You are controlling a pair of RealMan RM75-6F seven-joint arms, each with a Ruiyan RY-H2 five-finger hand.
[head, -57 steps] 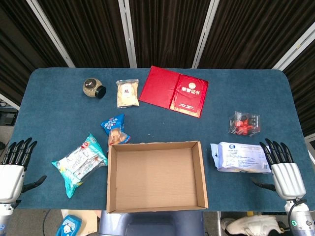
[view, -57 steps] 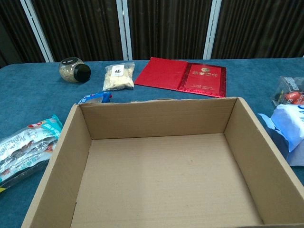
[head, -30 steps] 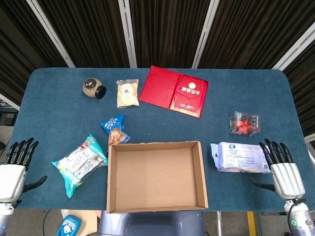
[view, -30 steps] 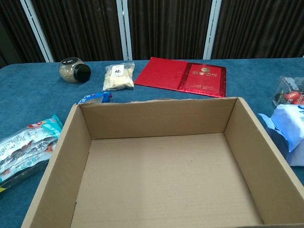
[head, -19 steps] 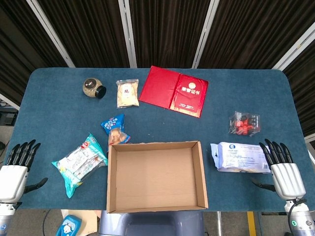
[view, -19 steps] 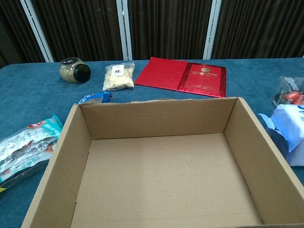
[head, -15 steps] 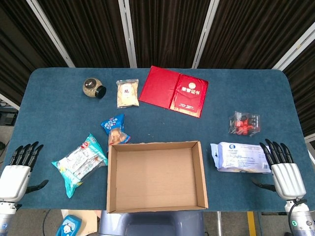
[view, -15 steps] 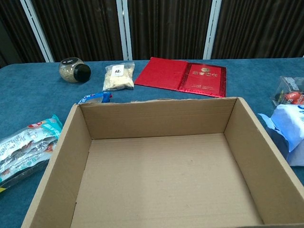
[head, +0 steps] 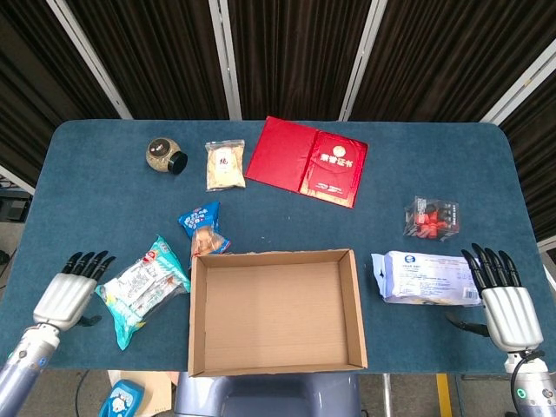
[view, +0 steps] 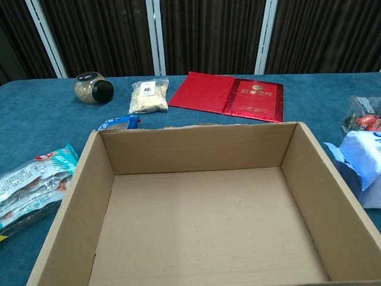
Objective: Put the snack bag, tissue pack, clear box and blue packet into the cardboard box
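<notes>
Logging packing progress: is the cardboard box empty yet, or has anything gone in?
Empty. The cardboard box shows only bare floor in both views; the snack bag and tissue pack lie outside it on the table.

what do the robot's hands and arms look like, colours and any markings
Both the left hand and the right hand have a silver-white, ribbed back with slim black fingers and a black thumb. Each sits on a grey wrist section. The right wrist carries a small round green-ringed mark low down. No loose cables or sleeves show. Only the head view shows them.
</notes>
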